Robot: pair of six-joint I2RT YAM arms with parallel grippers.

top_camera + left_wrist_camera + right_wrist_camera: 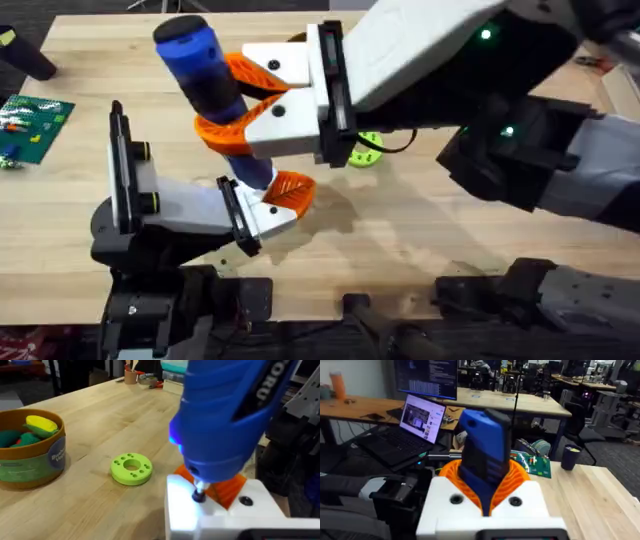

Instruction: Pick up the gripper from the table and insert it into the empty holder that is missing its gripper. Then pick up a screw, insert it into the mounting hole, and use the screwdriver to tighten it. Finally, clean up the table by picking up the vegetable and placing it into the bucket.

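Overhead, right arm: it rises large under the camera; I see the right gripper (235, 110) with its orange fingers (250, 72) closed around the screwdriver (205, 70), which stands tilted, black cap up, narrow end down.
Overhead, left arm: the left gripper (270, 205) is held above the table (420, 240); the small orange gripper (292, 190) sits at the tip of the white holder (262, 212), right under the screwdriver's lower end; I cannot tell whether the left arm's fingers are parted.
Left wrist: the screwdriver (225, 415) looms close, a blue glow at its side; its metal tip (199, 495) meets the white holder (220, 515) beside the orange gripper (226, 491); farther off stand a green ring (131, 469) and the bucket (31, 450), already holding toy pieces; the overhead hides the bucket behind the arm.
Right wrist: the clamp shows head-on; the orange pads (512, 476) wrap the blue body (482, 455) low down; a laptop (407, 430) sits beyond.
Handling: I judge the screwdriver heavy, rigid and smooth; gripping mid-body keeps it from twisting; the tip could slip off the screw head; the vegetable I cannot pick out separately.
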